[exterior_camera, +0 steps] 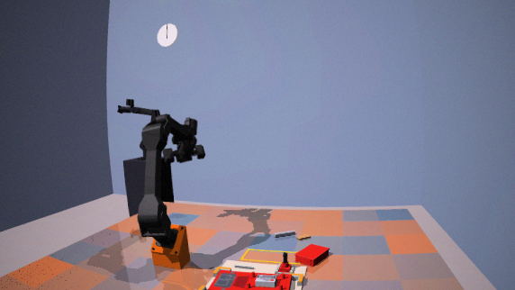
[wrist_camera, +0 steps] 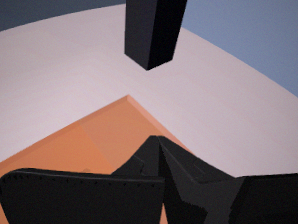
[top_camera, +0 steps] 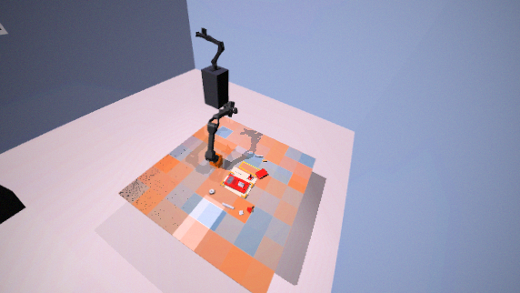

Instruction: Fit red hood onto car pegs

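The red hood [top_camera: 261, 173] [exterior_camera: 311, 255] lies on the table beside the jig, flat roof up. The red chassis [top_camera: 232, 182] [exterior_camera: 241, 283] sits in the pale jig with yellow corners, with the light grey engine block [top_camera: 241, 184] [exterior_camera: 266, 280] on its deck. The bottom edge of the exterior view cuts off the near part of the chassis. The pegs are too small to make out clearly. My gripper [wrist_camera: 156, 143] is shut and empty, its fingertips together. It is high above the table and well away from the hood; neither hood nor chassis shows in the wrist view.
A yellow outline [exterior_camera: 270, 250] is marked behind the jig. A small red part with a black post [exterior_camera: 284, 263] stands at the jig's edge. A grey bar [exterior_camera: 284, 234] and a tan piece [exterior_camera: 303, 237] lie beyond. A white ring [top_camera: 212, 191], white rod [top_camera: 228, 206] and red piece [top_camera: 250, 209] lie in front.
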Tool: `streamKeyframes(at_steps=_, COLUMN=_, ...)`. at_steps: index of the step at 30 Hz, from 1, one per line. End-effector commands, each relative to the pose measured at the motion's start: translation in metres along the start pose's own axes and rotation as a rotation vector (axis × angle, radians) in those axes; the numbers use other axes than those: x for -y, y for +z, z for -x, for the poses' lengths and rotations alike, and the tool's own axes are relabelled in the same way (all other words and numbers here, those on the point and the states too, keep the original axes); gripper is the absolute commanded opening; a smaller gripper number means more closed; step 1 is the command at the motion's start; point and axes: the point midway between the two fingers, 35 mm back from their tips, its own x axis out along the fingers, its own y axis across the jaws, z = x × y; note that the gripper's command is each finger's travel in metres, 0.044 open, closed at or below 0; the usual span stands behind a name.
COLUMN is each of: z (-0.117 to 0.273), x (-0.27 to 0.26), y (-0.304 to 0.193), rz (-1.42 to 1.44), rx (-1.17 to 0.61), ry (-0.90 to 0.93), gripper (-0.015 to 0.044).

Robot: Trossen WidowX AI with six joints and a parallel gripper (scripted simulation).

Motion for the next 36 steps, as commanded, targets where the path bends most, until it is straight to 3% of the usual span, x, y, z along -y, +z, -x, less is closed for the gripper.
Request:
streamKeyframes(at_steps=1, z=0.001, x=0.001, y=0.000, rz=-0.002, rx=-0.001, ry=-0.003, gripper=0.0026)
streamKeyframes(at_steps=11, z=0.062, x=0.093, y=-0.037, rz=-0.148, rx=-0.065, ry=-0.215, gripper=0.0289)
streamKeyframes(at_steps=17, z=0.125, x=0.157, y=-0.083, rz=-0.324, rx=-0.144, ry=-0.375, gripper=0.0440)
streamKeyframes(at_steps=27, z=0.229, x=0.222, y=-0.182, rz=-0.587, rx=-0.278, ry=-0.540, gripper=0.0440)
streamKeyframes(at_steps=36, z=0.321, x=0.238, y=-0.287, rz=-0.826, rx=-0.445, ry=-0.644, gripper=0.0440)
